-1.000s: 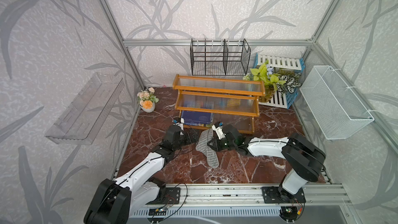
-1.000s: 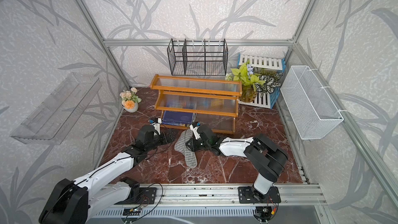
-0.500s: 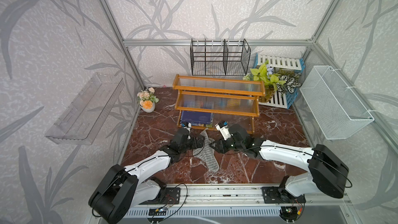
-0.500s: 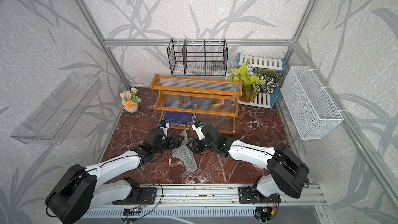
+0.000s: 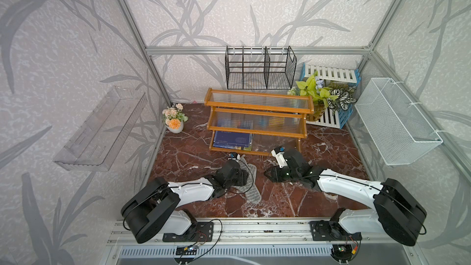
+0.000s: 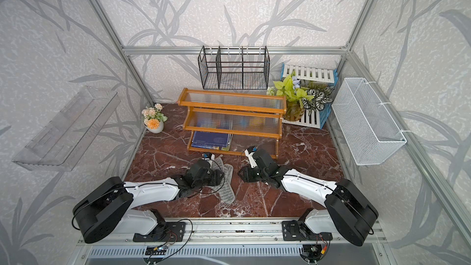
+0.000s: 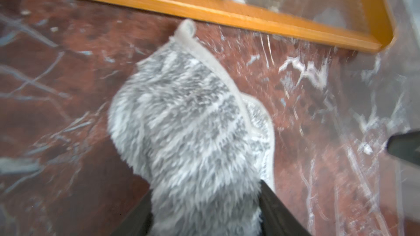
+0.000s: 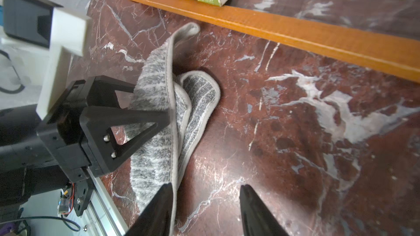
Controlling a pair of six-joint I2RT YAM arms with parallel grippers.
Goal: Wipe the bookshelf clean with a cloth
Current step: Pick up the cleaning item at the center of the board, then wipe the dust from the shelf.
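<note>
Presently pinches cloth with left gripper for lifting toward bookshelf; holds right gripper, jaws apart and empty, just beside it.

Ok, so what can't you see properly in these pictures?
- Words on the books: too small in both top views, cut off by the edge in the right wrist view.
- Whether the left pincer squeezes the cloth: the left wrist view is blurred, and fluff hides where they touch.
</note>
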